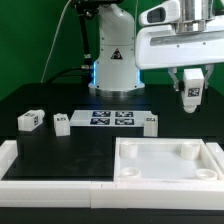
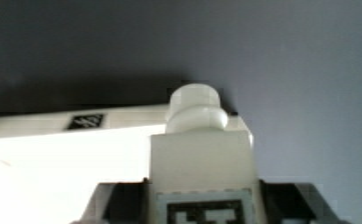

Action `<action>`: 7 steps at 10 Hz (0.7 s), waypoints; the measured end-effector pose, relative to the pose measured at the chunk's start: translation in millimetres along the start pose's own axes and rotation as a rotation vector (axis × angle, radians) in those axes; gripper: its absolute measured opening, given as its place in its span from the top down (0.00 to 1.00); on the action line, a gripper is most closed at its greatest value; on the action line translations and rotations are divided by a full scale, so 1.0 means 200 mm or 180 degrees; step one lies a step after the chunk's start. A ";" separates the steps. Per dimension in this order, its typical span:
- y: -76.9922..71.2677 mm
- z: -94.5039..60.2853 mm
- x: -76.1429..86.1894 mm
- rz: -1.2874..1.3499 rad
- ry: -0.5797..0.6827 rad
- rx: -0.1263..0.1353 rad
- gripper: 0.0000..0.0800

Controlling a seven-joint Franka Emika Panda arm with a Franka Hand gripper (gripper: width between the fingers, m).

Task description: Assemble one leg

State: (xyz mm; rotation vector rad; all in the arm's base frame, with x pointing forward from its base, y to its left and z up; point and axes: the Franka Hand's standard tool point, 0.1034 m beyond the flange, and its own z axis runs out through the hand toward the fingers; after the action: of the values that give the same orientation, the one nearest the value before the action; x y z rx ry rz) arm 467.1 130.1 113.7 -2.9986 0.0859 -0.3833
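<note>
My gripper [image 1: 190, 90] is shut on a white leg [image 1: 191, 97] with a black-and-white tag, holding it in the air above the far right corner of the white tray-like tabletop [image 1: 130, 176]. In the wrist view the leg [image 2: 199, 140] stands between the dark fingers [image 2: 121, 205], its rounded peg end pointing away from the camera, and my gripper [image 2: 199, 202] grips its tagged end. The tabletop [image 2: 53, 160] shows pale beneath it. Three more legs lie on the black table: one [image 1: 30, 120] at the exterior view's left, one [image 1: 62, 123] beside it, one [image 1: 148, 123] further right.
The marker board [image 1: 110, 119] lies flat between the loose legs, in front of the robot base [image 1: 113, 60]. A white raised border [image 1: 40, 172] runs along the table's front left edge, next to the tabletop.
</note>
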 end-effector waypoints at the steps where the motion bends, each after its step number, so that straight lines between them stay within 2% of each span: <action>1: -0.01 0.00 -0.01 -0.0029 0.0127 0.0032 0.64; 2: -0.02 0.01 0.00 -0.0088 0.0175 0.0042 0.64; 3: 0.01 0.02 0.06 -0.0237 0.0148 0.0020 0.64; 7: 0.03 0.10 0.37 -0.0514 0.0308 0.0030 0.64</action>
State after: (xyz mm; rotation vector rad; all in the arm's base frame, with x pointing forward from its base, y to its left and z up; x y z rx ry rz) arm 543.7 121.8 111.5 -2.9858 -0.1501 -0.5435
